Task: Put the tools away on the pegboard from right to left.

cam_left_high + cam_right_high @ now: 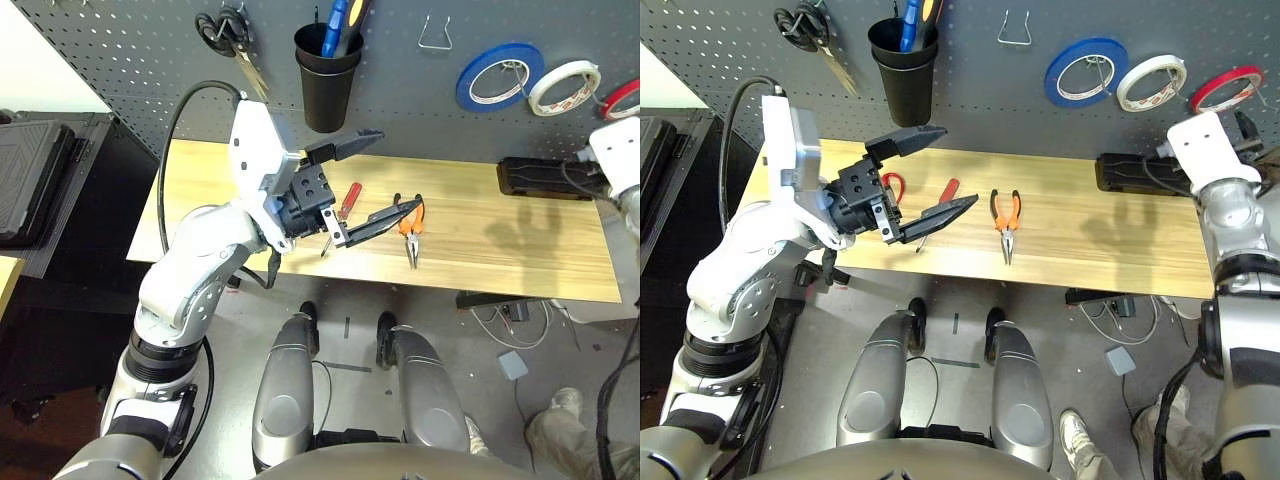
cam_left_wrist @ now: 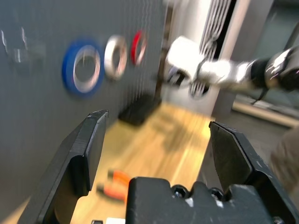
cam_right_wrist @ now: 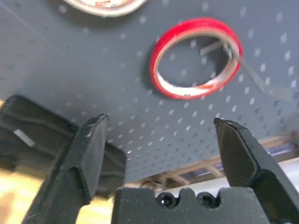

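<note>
Right eye view showed three tape rings hanging on the pegboard [image 1: 980, 90]: one blue [image 1: 1086, 71], one white [image 1: 1151, 82], one red tape ring [image 1: 1227, 88]. Three tools lay on the wooden bench [image 1: 1110, 235]: pliers [image 1: 1006, 216], a screwdriver [image 1: 940, 200] and red scissors [image 1: 894, 185]. The left gripper [image 1: 928, 172] was wide open and held nothing. The right gripper [image 3: 161, 135] was wide open too, just below the hung red ring.

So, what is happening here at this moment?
The robot is hanging tools on the pegboard. The red tape ring hangs on a hook, and the right gripper is open just below it. Pliers, screwdriver and red-handled scissors lie on the bench near the open left gripper.
</note>
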`<state>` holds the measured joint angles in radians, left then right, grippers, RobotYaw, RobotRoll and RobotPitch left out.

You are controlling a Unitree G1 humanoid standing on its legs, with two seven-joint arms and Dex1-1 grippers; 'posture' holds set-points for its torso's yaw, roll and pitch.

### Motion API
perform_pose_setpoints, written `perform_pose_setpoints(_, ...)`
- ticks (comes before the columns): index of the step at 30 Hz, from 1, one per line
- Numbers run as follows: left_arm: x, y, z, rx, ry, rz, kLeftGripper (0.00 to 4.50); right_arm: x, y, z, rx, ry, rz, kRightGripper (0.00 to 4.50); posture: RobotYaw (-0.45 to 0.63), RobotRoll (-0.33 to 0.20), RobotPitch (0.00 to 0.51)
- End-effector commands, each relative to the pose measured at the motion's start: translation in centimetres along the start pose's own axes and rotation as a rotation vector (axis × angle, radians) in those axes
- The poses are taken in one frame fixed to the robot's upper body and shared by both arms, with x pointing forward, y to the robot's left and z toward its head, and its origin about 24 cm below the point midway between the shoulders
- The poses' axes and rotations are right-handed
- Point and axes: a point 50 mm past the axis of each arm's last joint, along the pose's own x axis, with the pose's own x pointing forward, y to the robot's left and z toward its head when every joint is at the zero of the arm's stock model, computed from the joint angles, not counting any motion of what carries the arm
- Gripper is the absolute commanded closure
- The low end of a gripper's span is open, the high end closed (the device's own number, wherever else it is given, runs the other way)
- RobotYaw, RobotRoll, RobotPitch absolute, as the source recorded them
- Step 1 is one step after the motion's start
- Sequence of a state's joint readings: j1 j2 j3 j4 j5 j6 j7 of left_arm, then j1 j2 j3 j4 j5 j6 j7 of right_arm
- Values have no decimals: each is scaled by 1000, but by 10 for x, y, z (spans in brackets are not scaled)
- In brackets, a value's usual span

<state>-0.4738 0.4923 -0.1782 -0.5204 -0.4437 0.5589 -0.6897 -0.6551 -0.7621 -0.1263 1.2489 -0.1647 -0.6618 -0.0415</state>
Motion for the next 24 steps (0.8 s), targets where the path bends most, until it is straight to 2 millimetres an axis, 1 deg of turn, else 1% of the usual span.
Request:
perform_pose_setpoints(1, -1, -2, -21, -42, 146, -8, 0, -17, 19, -11, 84, -11, 86, 38, 161, 0, 314)
perform_pose_setpoints(4, -6, 1, -37, -31, 289, 5, 0, -28, 41, -16, 163, -1, 185, 38, 161, 0, 314)
perform_pose_setpoints(5, -9, 3, -45, -32, 364, 13, 0, -32, 50, -13, 188, -17, 225, 38, 161, 0, 314)
perform_pose_setpoints(6, -11, 4, -49, -18, 399, 16, 0, -35, 61, -11, 224, -24, 267, 38, 154, 0, 317)
perform_pose_setpoints(8, -15, 6, -53, -14, 440, 25, 0, -40, 80, -2, 311, -21, 338, 38, 152, 0, 318)
perform_pose_setpoints(13, -16, 7, -57, -16, 471, 27, 0, -48, 114, 24, 456, 51, 471, 38, 156, 0, 323)
perform_pose_setpoints(16, -18, 8, -61, -16, 500, 45, 0, -49, 134, 43, 560, 173, 538, 38, 163, 0, 327)
perform_pose_setpoints(18, -20, 9, -63, -9, 517, 58, 0, -51, 142, 53, 606, 233, 564, 38, 169, 0, 330)
perform_pose_setpoints(19, -20, 9, -64, -7, 524, 62, 0, -52, 143, 55, 617, 254, 570, 38, 173, 0, 331)
perform_pose_setpoints(22, -25, 11, -69, -2, 575, 80, 0, -54, 157, 67, 664, 378, 608, 38, 186, 0, 335)
perform_pose_setpoints(24, -27, 11, -71, -5, 596, 90, 0, -53, 164, 68, 684, 490, 604, 38, 197, 0, 340)
